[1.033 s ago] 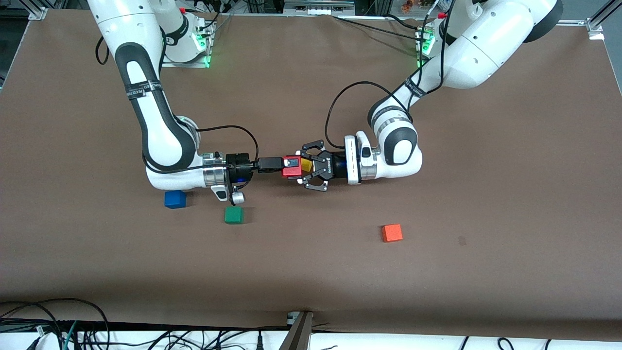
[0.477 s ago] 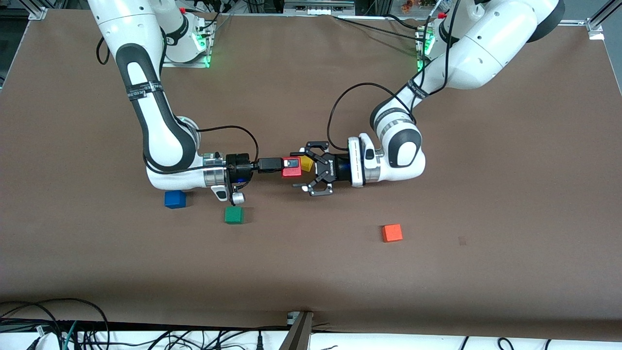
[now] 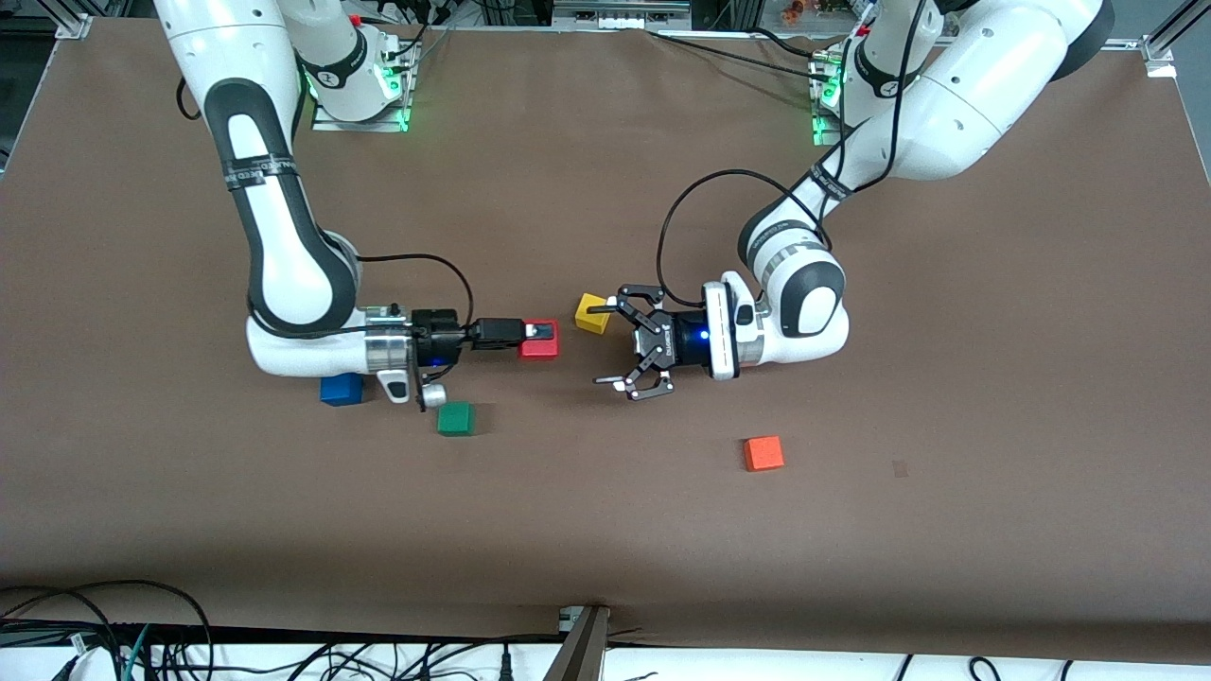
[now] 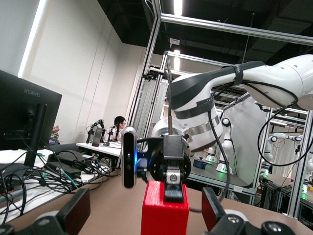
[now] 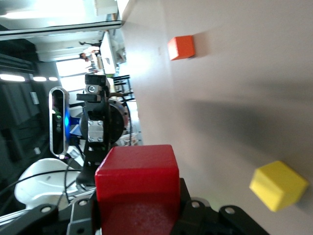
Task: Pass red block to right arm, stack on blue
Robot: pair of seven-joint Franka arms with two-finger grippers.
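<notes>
A brown mat covered the table (image 3: 605, 530), with cables trailing along the edge nearest the front camera. The red block (image 3: 539, 339) was held in the air, clamped between the slim black fingers of the right gripper (image 3: 532, 336), whose arm lay nearly level above the mat. In the right wrist view the red block (image 5: 136, 188) filled the space between the fingers, and the left wrist view showed the same cube (image 4: 165, 213) gripped from the back by the right gripper (image 4: 172, 188).

Facing the red block, clear of it toward the left arm's end of the table, hung the left gripper (image 3: 611, 343), its openwork linkage fingers spread wide apart and holding nothing. The yellow cube (image 3: 593, 313) sat on the mat between the red block and the left gripper, right by the tip of one linkage finger; whether they touched could not be told.

The blue cube (image 3: 341, 389) rested on the mat toward the right arm's end from the red block, partly tucked under the right arm's wrist. The green cube (image 3: 455, 418) lay nearer to the front camera than the red block, beside the blue cube. The orange cube (image 3: 763, 453) sat well apart from the red block, toward the left arm's end and nearer to the front camera.
</notes>
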